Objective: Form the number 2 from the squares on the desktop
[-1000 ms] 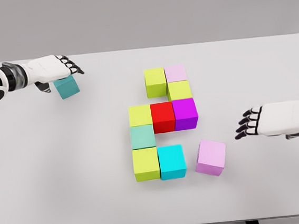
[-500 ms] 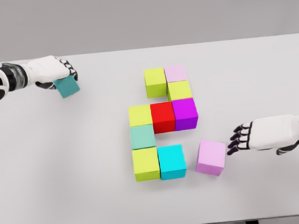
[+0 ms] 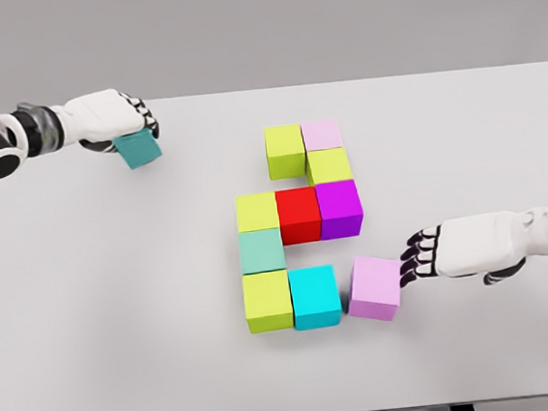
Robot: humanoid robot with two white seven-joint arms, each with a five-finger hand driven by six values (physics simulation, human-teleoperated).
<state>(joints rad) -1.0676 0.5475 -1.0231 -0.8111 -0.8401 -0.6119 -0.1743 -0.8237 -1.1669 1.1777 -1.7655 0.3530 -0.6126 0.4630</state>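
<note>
On the white table (image 3: pixel 119 308), several coloured cubes form a block figure: an olive cube (image 3: pixel 285 150) and a pale pink cube (image 3: pixel 322 134) on top, a red cube (image 3: pixel 298 213) in the middle row, a cyan cube (image 3: pixel 315 297) at the bottom. A lilac cube (image 3: pixel 374 288) lies just right of the cyan one, slightly turned. My right hand (image 3: pixel 417 256) has its fingertips against the lilac cube's right side, fingers extended. At the far left, my left hand (image 3: pixel 128 122) is curled on a teal cube (image 3: pixel 138 149).
The table's front edge runs along the bottom of the view, with dark legs below it. The far edge lies behind the figure. Bare tabletop spreads left of the figure and at the right rear.
My right hand moved left and pushed the lilac cube toward the cyan cube. My left hand closed on the teal cube and carried it a little to the right.
</note>
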